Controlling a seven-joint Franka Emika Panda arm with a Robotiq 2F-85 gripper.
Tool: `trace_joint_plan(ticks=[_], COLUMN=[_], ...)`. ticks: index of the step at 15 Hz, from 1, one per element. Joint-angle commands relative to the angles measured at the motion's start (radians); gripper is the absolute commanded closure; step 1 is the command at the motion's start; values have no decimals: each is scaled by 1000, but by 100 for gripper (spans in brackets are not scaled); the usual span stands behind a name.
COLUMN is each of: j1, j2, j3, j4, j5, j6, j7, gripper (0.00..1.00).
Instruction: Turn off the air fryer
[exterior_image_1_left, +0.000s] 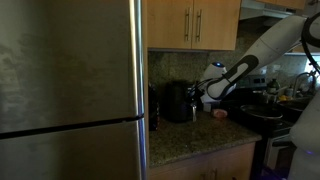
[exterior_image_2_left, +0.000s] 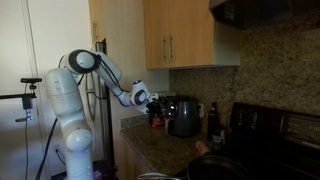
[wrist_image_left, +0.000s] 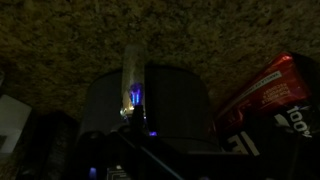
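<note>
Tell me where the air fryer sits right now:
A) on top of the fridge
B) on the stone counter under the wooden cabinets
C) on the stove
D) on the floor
B: in an exterior view the air fryer stands on the counter, below the cabinets and beside the fridge.

A tall stainless-steel fridge (exterior_image_1_left: 70, 90) is filling the near left of an exterior view. Wooden upper cabinets (exterior_image_1_left: 195, 22) with slim metal handles are hanging on the far wall in both exterior views. A speckled granite countertop (exterior_image_1_left: 195, 140) is running beneath them, and a matching stone backsplash (exterior_image_2_left: 270, 85) is rising behind it. At the right a black stove (exterior_image_2_left: 275, 130) is sitting under a dark hood (exterior_image_2_left: 262, 10). A pale wall (exterior_image_2_left: 45, 40) is glowing at the far left.
</note>
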Motion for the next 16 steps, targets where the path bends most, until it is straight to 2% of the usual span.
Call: trace_joint_plan(ticks=[1,3,4,8,13,16], j1=[-6,-25,-3,-9,-43,-36], j2=[-7,-13,-7,-8,90,135], j3=[2,8,0,0,19,9], j4=[13,25,16,30,106,149], j5=[-1,-19,0,0,-58,-72], j6=[36,53,33,36,88,107], j7=[23,69,36,53,122,158], gripper=[0,0,0,0,0,0])
